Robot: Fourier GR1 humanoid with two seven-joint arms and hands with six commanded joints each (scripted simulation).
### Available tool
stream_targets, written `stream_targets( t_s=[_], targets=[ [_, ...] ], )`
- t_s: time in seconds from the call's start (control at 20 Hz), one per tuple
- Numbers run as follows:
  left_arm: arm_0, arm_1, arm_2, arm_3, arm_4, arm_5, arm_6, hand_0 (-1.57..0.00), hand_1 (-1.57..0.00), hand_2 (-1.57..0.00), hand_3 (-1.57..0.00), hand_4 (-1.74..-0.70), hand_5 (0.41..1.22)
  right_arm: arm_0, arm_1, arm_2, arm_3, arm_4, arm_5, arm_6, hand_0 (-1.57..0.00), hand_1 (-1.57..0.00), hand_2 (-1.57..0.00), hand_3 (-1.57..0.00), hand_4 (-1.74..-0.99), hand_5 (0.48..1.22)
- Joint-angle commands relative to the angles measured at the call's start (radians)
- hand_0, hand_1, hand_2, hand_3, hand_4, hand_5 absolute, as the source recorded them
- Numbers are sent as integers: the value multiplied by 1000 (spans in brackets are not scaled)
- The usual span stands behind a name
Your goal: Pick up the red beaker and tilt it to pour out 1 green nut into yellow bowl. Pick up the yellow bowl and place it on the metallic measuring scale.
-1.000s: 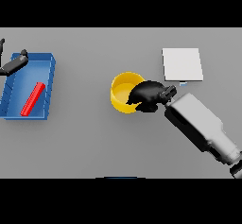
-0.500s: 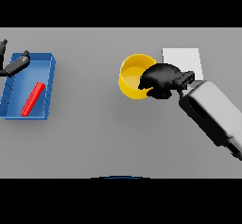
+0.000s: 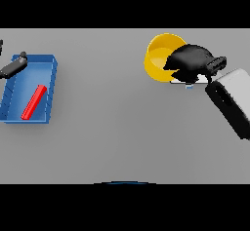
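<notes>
My right hand [image 3: 191, 61] is curled over the right rim of the yellow bowl [image 3: 159, 58] and holds it up at the far right of the table. The bowl looks raised and larger in view, tilted toward me. Beneath my hand only a thin edge of the metallic measuring scale [image 3: 188, 82] shows; the rest is hidden by hand and bowl. The red beaker [image 3: 34, 101] lies on its side inside the blue tray [image 3: 51, 81] at the left. My left hand [image 3: 12, 67] shows at the far left edge over the tray's corner. No green nut is visible.
The blue tray takes up the left side of the grey table [image 3: 117, 127]. My right forearm [image 3: 230, 103] crosses the right side down to the edge.
The right hand has carried the yellow bowl up and to the right, and it now covers most of the scale. The left hand has barely moved.
</notes>
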Motion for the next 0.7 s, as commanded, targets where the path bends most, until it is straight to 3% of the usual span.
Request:
stream_targets(
  t_s=[0.0,0.2,0.4,0.65],
  targets=[
    [0,-4,-2,-6,0,5,6,1,1,1,1,-804,735,-9,-4,-7,30,0,-18,-10,-1571,-1571,-1570,-1239,-1720,1221],
    [5,1,-2,-35,10,10,46,1,1,1,1,-824,759,-35,-19,-38,155,-12,-55,-12,-1571,-1571,-1570,-1205,-1720,1221],
    [7,17,-1,-48,8,9,63,1,1,1,1,-829,774,-63,-24,-38,302,5,-123,-64,-1571,-1571,-1571,-1168,-1720,1221],
    [2,10,-2,-34,7,9,76,1,1,1,1,-818,756,-105,16,-33,493,23,-201,-80,-1571,-1571,-1571,-1308,-1723,1221]
  ],
)
